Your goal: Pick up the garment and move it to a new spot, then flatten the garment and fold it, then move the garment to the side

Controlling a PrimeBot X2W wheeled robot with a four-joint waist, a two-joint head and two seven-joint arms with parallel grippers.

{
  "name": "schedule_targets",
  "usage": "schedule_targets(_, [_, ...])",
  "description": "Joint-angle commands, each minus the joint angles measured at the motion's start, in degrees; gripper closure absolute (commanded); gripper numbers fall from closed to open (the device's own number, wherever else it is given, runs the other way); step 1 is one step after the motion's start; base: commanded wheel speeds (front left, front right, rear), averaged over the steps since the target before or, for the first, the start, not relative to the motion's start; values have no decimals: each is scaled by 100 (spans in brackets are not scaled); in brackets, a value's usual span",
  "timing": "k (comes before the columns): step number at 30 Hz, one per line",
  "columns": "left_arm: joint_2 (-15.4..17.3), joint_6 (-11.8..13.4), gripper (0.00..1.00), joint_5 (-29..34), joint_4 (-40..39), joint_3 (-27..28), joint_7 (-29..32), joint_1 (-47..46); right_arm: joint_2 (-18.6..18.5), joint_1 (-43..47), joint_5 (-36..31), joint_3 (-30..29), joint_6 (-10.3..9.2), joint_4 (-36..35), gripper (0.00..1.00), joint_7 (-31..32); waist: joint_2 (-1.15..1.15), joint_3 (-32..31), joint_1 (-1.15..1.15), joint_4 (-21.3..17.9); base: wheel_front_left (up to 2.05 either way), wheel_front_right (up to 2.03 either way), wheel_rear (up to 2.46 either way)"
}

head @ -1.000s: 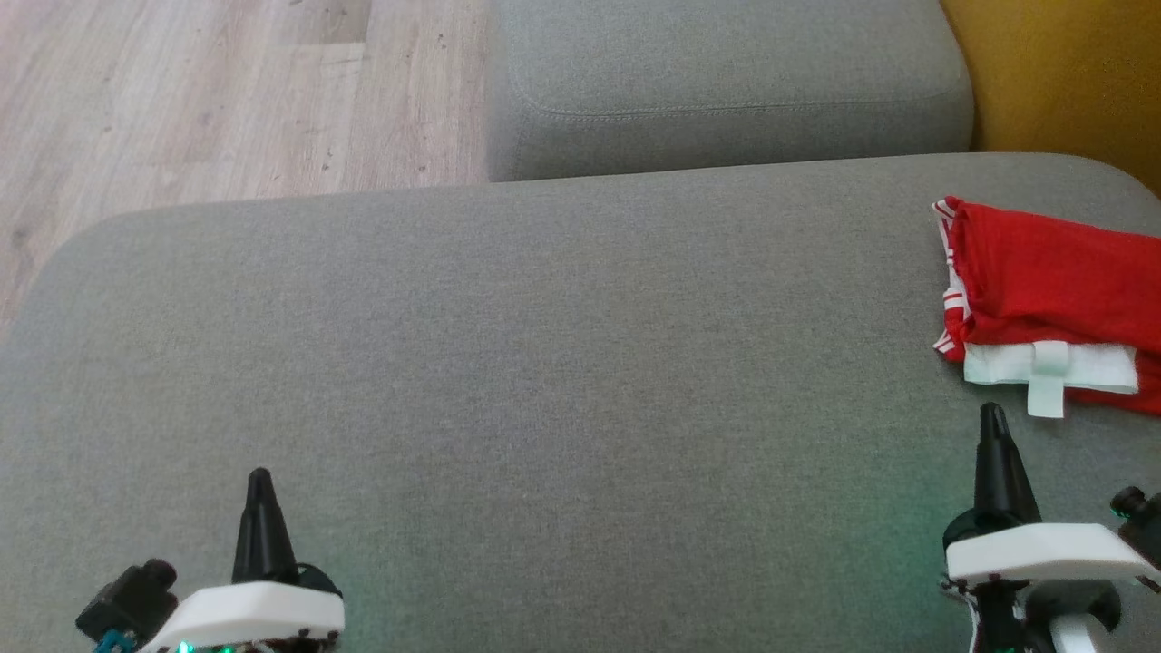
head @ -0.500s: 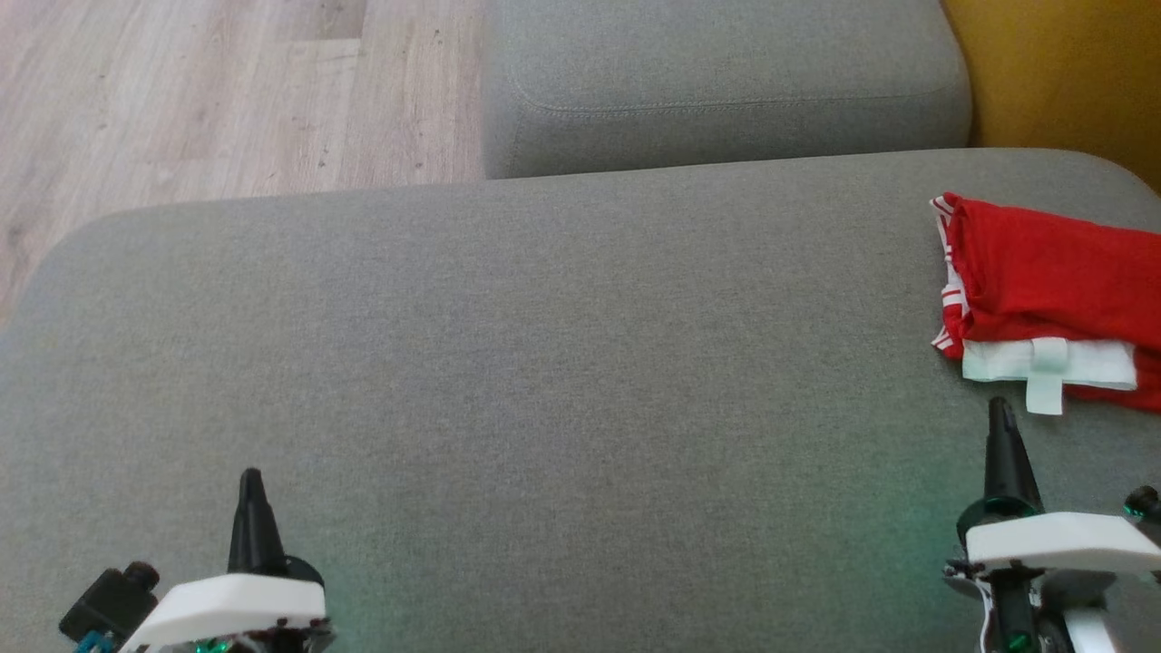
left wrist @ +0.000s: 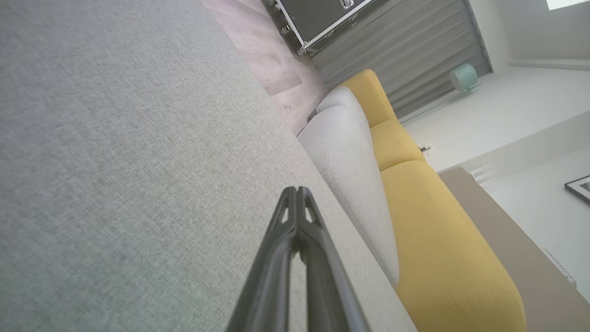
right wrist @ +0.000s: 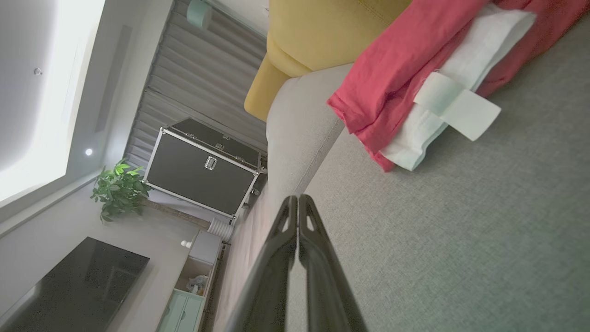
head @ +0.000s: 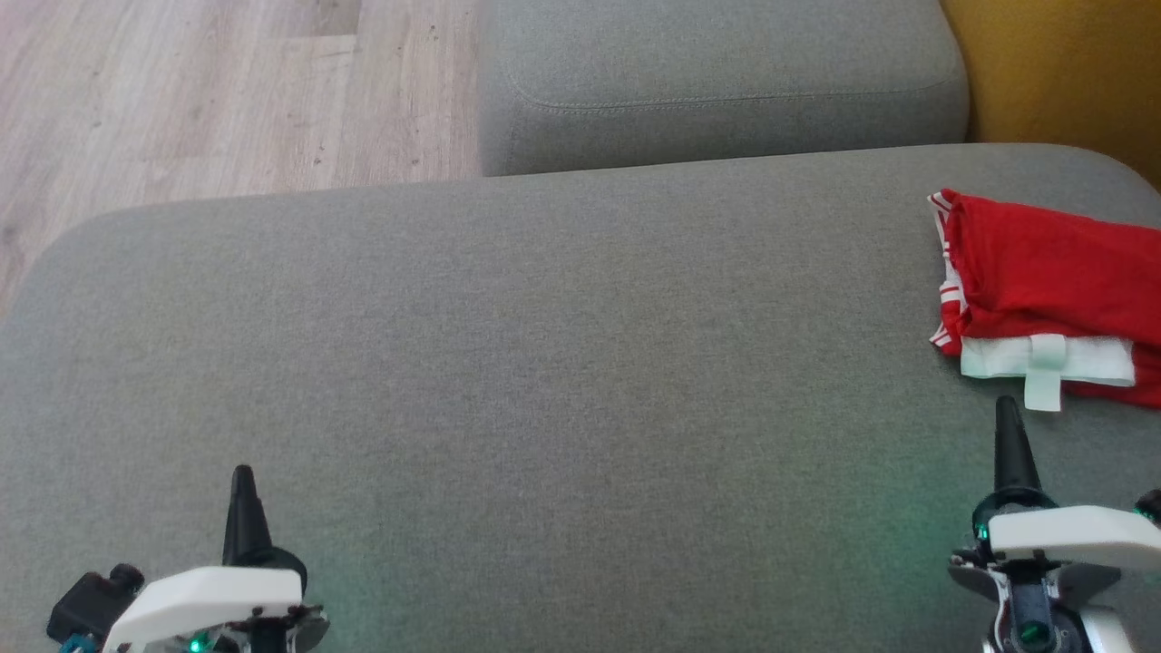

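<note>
At near left, the left gripper (head: 241, 476) hovers empty, fingers pressed together, well apart from the garment. Near right, the right gripper (head: 1005, 408), likewise closed and empty, points at the red garment (head: 1043, 263) just beyond it on the grey cushion (head: 544, 363). Its long axis runs left-right, and its right end is cut off.

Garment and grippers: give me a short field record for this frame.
garment: red with a white band, folded, lying at the right end of the grey seat cushion
left gripper: shut, empty, over bare cushion, far from the garment
right gripper: shut, empty, tips just short of the white tab, not touching
task stage: garment looks folded and set aside; neither gripper holds it
</note>
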Motion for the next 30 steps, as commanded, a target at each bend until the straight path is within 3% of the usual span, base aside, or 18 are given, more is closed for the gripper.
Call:
schedule_targets(1, [17, -54, 100, -137, -160, 173, 33, -331, -57, -312, 163, 48, 25, -170, 100, 31, 0, 2, 0, -2, 0, 0, 0])
schedule_targets(30, [23, -232, 100, -1944, -119, 466, 523, -525, -61, -482, 2022, -110, 34, -96, 100, 517, 0, 67, 0, -55, 0, 0, 0])
